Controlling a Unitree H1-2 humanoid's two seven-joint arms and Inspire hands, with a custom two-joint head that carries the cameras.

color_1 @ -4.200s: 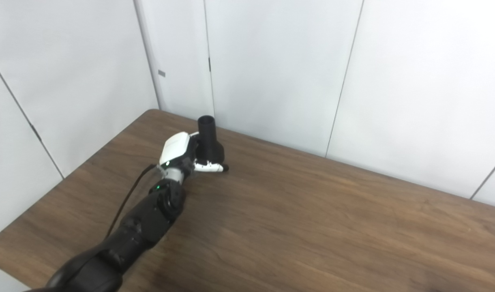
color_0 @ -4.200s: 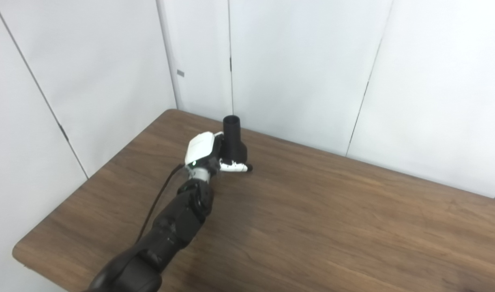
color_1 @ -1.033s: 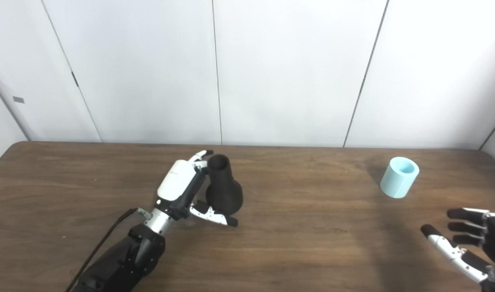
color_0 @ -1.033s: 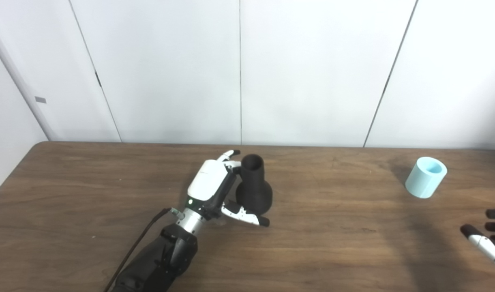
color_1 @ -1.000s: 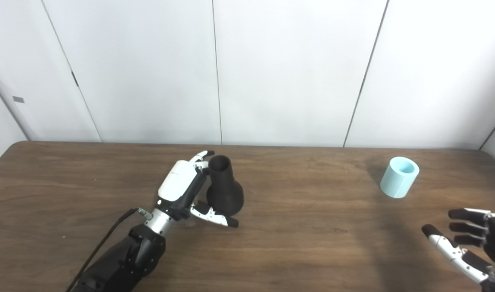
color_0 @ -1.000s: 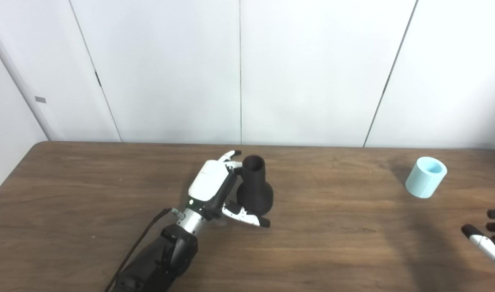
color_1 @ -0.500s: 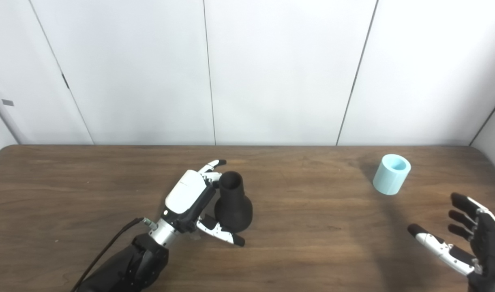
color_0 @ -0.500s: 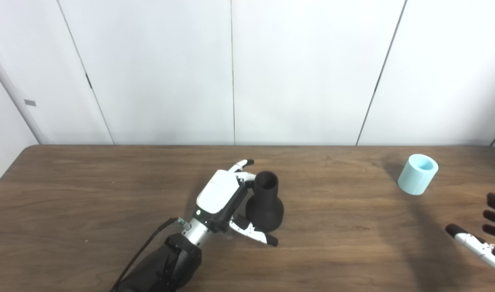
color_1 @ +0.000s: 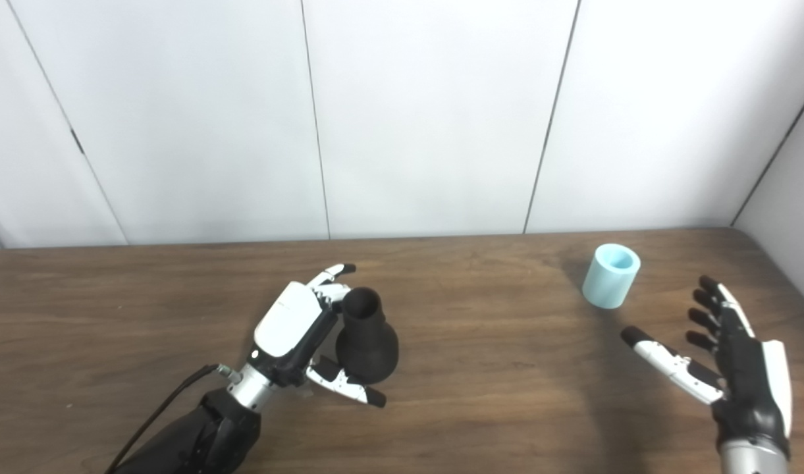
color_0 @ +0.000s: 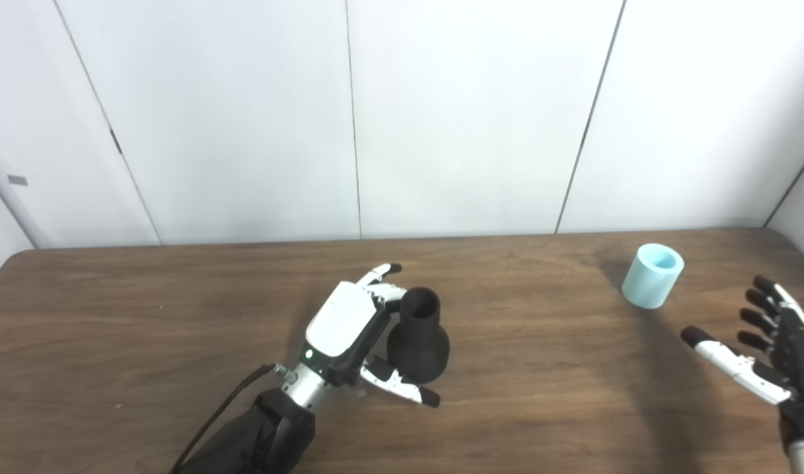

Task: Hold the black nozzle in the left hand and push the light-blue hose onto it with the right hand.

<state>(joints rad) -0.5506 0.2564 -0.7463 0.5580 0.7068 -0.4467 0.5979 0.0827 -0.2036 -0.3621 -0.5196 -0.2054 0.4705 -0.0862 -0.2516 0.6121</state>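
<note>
Right eye view, nearest edge first: dark left forearm rising from the bottom left, with a black cable (color_1: 158,411) trailing beside it over the brown wood desk (color_1: 494,408). Just beyond, left hand (color_1: 296,329), white-backed, wrapped partway round the black nozzle (color_1: 365,339): fingers (color_1: 332,280) curled behind the narrow neck and touching it, thumb (color_1: 346,388) stretched across in front of the wide base, not fully clenched but holding. Nozzle upright with a slight lean, flared base down near the desk, open round mouth facing up; whether resting on the wood or lifted just clear, impossible to tell. Over at the bottom right, right hand (color_1: 737,362) raised above the desk, palm turned inward toward the middle, fingers spread wide apart and pointing up and away, thumb reaching out to the left, holding nothing and touching nothing. Faint shadow on the wood left of that hand. Farther back and a little left of those fingertips, light-blue hose (color_1: 611,275), a short stubby cylinder standing upright on the desk near the far right corner, open end up, clear of both hands and well apart from the nozzle. Beyond the desk's far edge, plain white wall panels (color_1: 428,112) split by thin dark vertical seams.
</note>
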